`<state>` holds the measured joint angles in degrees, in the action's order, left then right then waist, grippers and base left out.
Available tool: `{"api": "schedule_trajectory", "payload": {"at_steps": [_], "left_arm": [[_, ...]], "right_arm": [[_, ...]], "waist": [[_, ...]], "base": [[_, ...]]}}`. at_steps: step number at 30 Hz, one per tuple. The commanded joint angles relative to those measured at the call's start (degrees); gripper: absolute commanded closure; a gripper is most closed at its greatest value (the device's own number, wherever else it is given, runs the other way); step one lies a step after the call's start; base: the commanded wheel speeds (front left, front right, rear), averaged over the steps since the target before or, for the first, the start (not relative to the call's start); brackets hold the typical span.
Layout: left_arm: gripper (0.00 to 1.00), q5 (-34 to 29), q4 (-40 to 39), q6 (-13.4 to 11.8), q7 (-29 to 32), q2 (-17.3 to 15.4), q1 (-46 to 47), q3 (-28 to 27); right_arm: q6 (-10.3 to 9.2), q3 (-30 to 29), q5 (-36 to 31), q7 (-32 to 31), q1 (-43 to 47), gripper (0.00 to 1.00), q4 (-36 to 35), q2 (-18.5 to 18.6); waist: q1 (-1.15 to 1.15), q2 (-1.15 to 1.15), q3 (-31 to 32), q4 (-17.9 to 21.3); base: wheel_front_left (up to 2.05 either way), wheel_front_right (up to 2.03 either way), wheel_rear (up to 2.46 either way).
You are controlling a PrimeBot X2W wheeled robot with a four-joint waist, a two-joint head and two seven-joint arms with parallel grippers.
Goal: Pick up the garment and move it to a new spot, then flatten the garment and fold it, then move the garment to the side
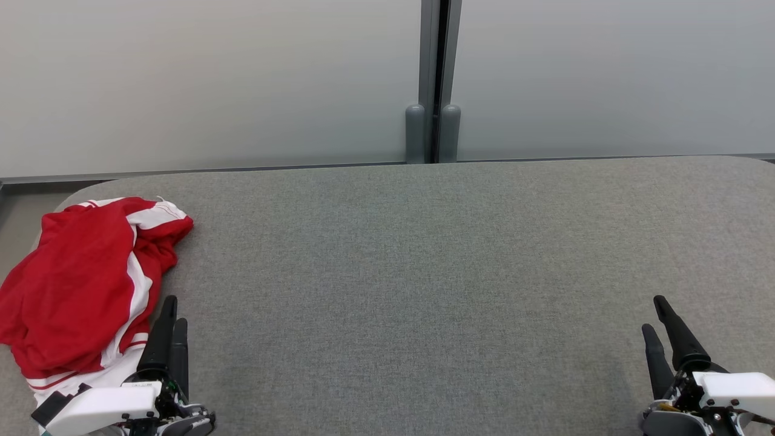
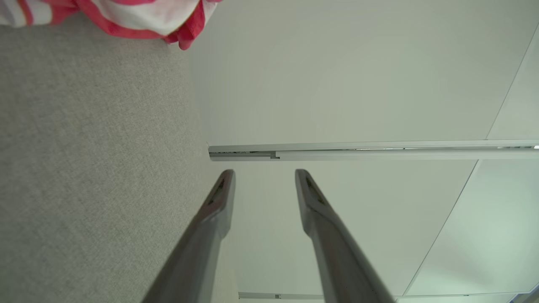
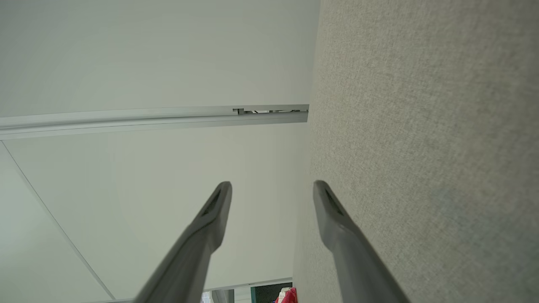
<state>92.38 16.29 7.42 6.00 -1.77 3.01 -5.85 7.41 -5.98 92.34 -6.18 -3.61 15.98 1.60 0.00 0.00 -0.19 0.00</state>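
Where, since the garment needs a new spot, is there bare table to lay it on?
The whole middle of the table is bare, from the garment across to the right gripper and back to the wall. The left end is crowded: the garment lies bunched there beside the left gripper.

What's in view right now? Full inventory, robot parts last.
garment: one, red with white stripes, crumpled at the table's left end
table: one, grey fabric top, across the head view
wall panels: two, pale grey, behind the table
posts: two, grey, round-topped, at the joint between the panels
left gripper: one, dark fingers, open and empty, lower left beside the garment
right gripper: one, dark fingers, open and empty, lower right over bare table
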Motion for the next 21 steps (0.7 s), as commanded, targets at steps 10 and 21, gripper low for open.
{"api": "schedule_trajectory", "payload": {"at_steps": [10,21], "left_arm": [[0.00,-2.7,-1.7,0.0,-2.9,-0.6,1.0,2.4],[0.00,-13.7,-2.5,0.0,-5.7,-0.7,0.4,3.0]], "right_arm": [[0.07,2.0,-4.8,3.1,-0.3,0.00,-2.7,0.6],[0.08,3.7,-21.1,5.9,0.4,0.00,-5.6,0.9]], "waist": [[0.00,0.00,0.0,-0.1],[0.00,0.00,0.0,-0.4]], "base": [[0.00,0.00,0.00],[0.00,0.00,0.00]]}}
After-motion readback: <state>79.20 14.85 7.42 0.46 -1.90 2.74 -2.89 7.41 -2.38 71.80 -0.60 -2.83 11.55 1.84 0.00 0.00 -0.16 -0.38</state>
